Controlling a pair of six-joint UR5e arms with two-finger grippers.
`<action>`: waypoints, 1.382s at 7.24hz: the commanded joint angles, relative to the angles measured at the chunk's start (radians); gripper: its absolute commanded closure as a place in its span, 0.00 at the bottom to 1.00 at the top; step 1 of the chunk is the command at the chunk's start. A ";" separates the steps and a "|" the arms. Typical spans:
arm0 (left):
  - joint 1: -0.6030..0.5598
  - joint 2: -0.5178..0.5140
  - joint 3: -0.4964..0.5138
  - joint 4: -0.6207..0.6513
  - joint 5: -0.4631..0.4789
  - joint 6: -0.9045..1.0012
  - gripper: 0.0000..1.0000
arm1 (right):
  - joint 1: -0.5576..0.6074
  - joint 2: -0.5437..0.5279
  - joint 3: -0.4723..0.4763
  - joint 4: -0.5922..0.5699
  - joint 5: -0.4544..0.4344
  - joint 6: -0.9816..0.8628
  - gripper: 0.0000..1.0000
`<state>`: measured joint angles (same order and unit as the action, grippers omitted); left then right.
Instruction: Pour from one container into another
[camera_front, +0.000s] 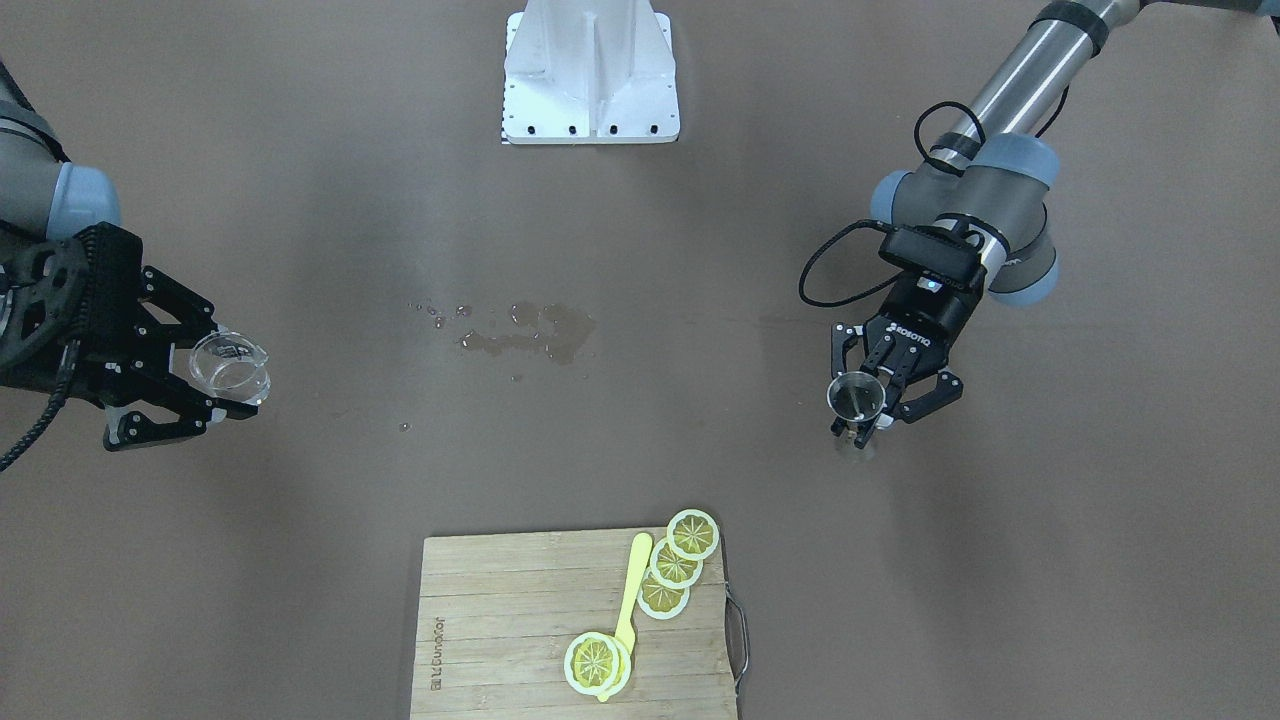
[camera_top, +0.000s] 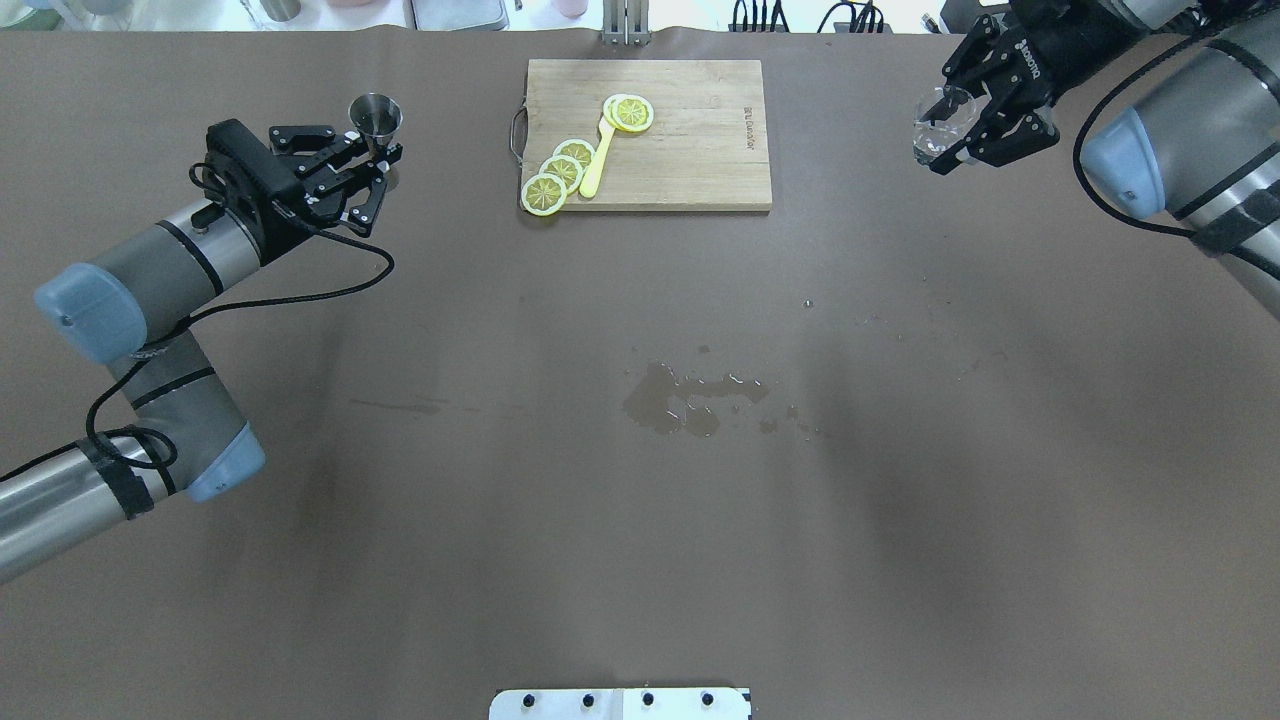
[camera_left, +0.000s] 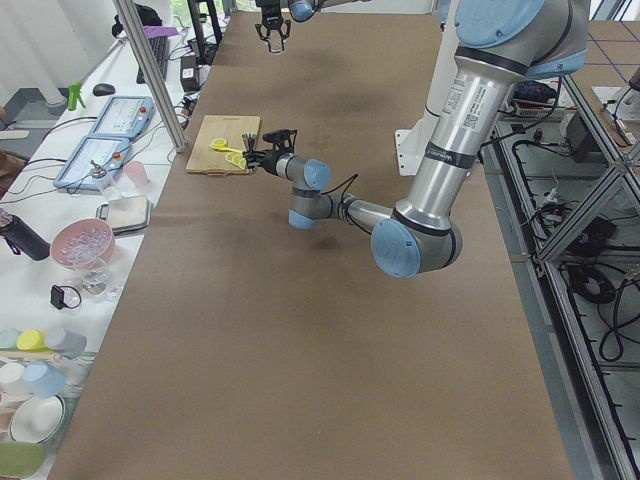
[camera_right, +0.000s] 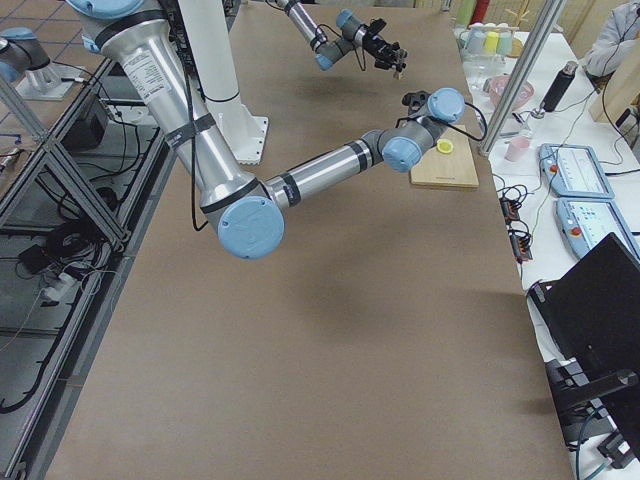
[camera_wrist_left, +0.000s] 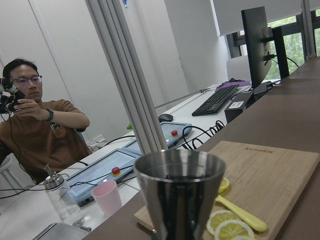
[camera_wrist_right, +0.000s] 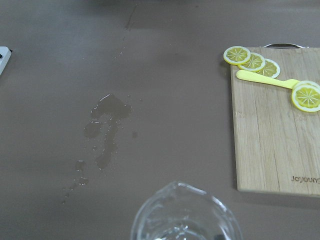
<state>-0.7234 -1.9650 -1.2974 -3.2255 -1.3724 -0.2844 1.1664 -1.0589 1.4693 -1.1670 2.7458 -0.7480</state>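
At the table's far left, my left gripper (camera_top: 384, 166) is shut on the waist of the steel jigger (camera_top: 376, 113), the container to pour into, which it holds upright. The left wrist view shows the jigger (camera_wrist_left: 180, 197) close up with a dark inside. Across the table, my right gripper (camera_top: 957, 128) is shut on the small clear glass beaker (camera_top: 938, 128), the container to pour from, and holds it above the table at a slight tilt. From the front, the beaker (camera_front: 232, 366) sits between the black fingers and the jigger (camera_front: 856, 396) stands far to its right. The beaker's rim (camera_wrist_right: 183, 214) fills the bottom of the right wrist view.
A wet spill (camera_top: 690, 396) marks the middle of the brown table. A bamboo cutting board (camera_top: 690, 150) with lemon slices (camera_top: 560, 172) and a yellow utensil (camera_top: 596, 160) lies at the far edge between the arms. In the left wrist view a person (camera_wrist_left: 35, 120) sits at the desk beyond.
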 joint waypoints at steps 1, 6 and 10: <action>-0.021 0.032 -0.005 -0.008 0.003 -0.056 1.00 | 0.001 -0.080 -0.079 0.202 0.005 0.001 1.00; -0.045 0.038 -0.019 -0.005 0.038 -0.140 1.00 | -0.001 -0.164 -0.185 0.471 -0.008 0.102 1.00; 0.016 0.043 -0.013 0.029 0.222 -0.229 1.00 | -0.086 -0.168 -0.313 0.959 -0.170 0.586 1.00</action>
<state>-0.7274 -1.9225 -1.3104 -3.2060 -1.2045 -0.5073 1.1107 -1.2266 1.1867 -0.3419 2.6244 -0.3028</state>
